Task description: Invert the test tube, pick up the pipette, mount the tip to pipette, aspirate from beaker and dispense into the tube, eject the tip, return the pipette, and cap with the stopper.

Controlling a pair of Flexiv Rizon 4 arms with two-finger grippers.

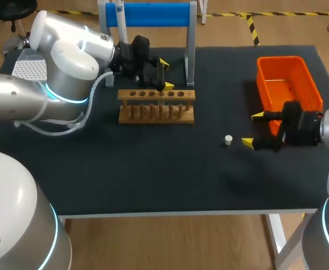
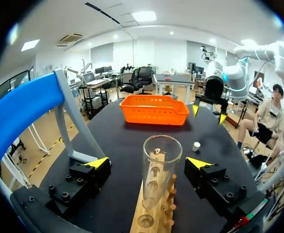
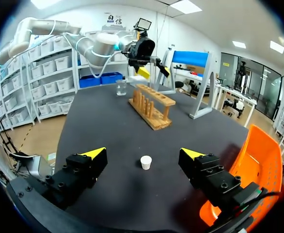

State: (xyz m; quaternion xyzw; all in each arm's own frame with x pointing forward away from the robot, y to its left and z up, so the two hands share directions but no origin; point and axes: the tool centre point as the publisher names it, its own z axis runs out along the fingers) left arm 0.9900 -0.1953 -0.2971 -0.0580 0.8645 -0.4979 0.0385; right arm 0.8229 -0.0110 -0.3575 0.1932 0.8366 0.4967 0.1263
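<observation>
Wooden rack is sitting around the middle of the black tabletop, and the left pincer hangs right over it. From the left wrist cam, the glass test tube stands upright in the rack with its mouth up. It's between the two yellow tips, but neither finger touches it. There's a clear gap on both sides, so that pincer is released and gripping nothing. I honestly can't tell which hole the tube is in.

Over on the right side, the right pincer is low over the tabletop, just beside the orange basket. It's spread wide too, with nothing in it. The little white stopper stands on the tabletop near that pincer's tips. In the right wrist cam it's just ahead of the fingers, roughly lined up with the gap and touching neither one.

A clear beaker shows in the right wrist cam as well, standing on the tabletop past the far end of the rack and apart from it. Behind the rack, at the back edge, is a stand with a blue top bar.
</observation>
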